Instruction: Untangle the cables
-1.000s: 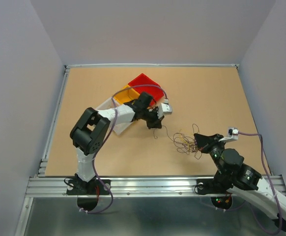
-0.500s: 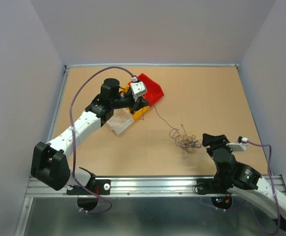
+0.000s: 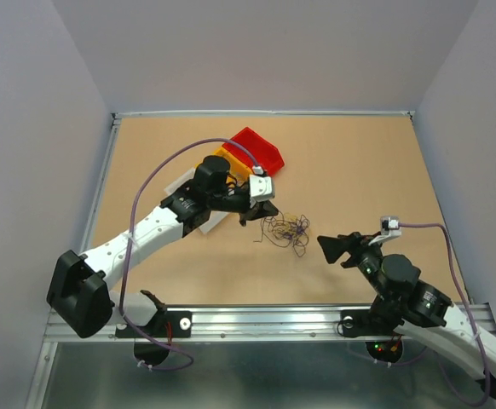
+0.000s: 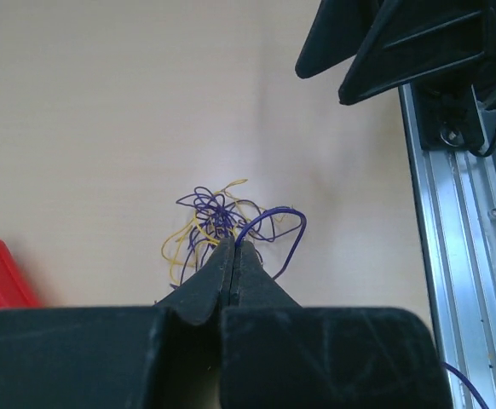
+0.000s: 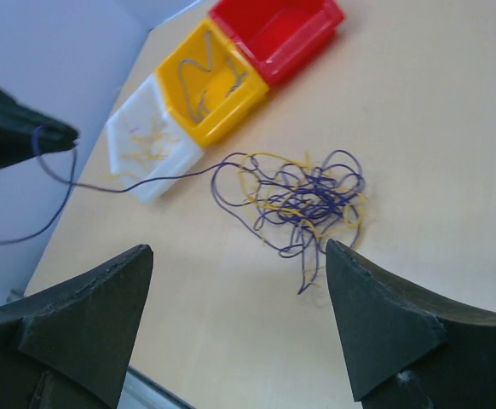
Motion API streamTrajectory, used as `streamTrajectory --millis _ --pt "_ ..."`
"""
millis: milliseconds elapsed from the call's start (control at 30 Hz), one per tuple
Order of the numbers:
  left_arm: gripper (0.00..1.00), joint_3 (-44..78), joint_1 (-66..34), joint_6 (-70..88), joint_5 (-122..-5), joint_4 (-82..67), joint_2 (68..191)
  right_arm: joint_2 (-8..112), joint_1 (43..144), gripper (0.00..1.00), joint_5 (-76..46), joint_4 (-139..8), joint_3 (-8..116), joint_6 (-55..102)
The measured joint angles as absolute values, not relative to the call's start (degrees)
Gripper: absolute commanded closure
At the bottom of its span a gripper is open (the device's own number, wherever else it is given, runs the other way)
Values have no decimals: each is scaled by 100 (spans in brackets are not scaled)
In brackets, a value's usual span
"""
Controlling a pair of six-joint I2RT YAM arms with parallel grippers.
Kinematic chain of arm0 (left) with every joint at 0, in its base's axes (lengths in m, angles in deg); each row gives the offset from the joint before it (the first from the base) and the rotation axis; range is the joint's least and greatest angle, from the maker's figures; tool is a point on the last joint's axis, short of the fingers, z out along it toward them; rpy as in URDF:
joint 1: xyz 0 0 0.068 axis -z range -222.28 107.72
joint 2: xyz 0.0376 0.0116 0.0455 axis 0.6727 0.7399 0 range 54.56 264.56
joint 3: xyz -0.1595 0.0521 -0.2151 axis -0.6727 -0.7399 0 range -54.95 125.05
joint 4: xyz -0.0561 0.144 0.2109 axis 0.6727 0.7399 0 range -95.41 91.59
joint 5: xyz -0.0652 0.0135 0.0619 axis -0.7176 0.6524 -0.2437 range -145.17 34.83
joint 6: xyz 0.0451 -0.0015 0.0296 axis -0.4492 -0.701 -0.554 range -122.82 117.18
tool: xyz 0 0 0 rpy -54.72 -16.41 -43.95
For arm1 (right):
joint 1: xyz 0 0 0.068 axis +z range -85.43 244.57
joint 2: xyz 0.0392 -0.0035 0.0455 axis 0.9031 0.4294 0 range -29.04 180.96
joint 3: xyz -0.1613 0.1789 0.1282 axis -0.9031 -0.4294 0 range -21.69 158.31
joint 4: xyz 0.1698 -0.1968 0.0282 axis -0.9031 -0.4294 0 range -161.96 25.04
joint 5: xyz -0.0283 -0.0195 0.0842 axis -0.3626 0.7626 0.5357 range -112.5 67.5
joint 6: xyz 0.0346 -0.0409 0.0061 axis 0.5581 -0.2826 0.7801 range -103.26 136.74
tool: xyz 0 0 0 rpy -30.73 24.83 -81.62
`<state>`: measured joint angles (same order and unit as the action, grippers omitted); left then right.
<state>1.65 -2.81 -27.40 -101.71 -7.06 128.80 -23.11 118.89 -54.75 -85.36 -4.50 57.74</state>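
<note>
Looking across the table from the right, I see three small bins side by side in a row: one white bin (image 5: 150, 136), one yellow bin (image 5: 210, 81) and one red bin (image 5: 278, 30). Thin strands seem to lie in the white and yellow ones, though they are too fine to be sure of. Just in front of the bins hangs the left gripper (image 4: 233, 245), its fingers pressed together on a single purple strand (image 4: 272, 210) that runs into the cables (image 3: 286, 230). Those hang as one loose clump of purple and yellow loops above the table (image 3: 384, 162), between the two grippers; I cannot count the separate wires. Further right, the right gripper (image 3: 331, 251) is spread wide and holds nothing, near the clump but apart from it.

The risk, as I judge it, is that nothing pins the clump down. If the left arm pulls its strand, the whole bundle may drag along or cinch tighter instead of letting go. A wire that fine could also slip out of the closed fingers. So the count is three bins, one clump, two grippers and one strand held.
</note>
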Motion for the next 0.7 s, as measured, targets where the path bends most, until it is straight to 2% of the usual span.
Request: streamTrajectory --millis 133,267,400,500,600,700 --pt "100 256 -257 -2816 -10162 -380 12788 -2079 11889 14 -4660 -7918 -426 4956" --pt "100 1008 -120 -2849 -10049 251 12775 -986 11889 14 -4089 -7524 -179 4372" --pt "100 2344 202 -2847 -9880 903 12799 474 11889 14 -3442 -6884 490 3846" --pt "100 3677 359 -2823 -9817 1386 12998 1071 11892 14 -3060 -6392 824 3586" --pt "100 4499 464 -2786 -9775 1683 13186 1645 11892 14 -3020 -6018 1226 3374" --pt "100 5065 606 -2742 -9651 2048 13367 2083 11892 21 -3117 -5730 1453 3229"
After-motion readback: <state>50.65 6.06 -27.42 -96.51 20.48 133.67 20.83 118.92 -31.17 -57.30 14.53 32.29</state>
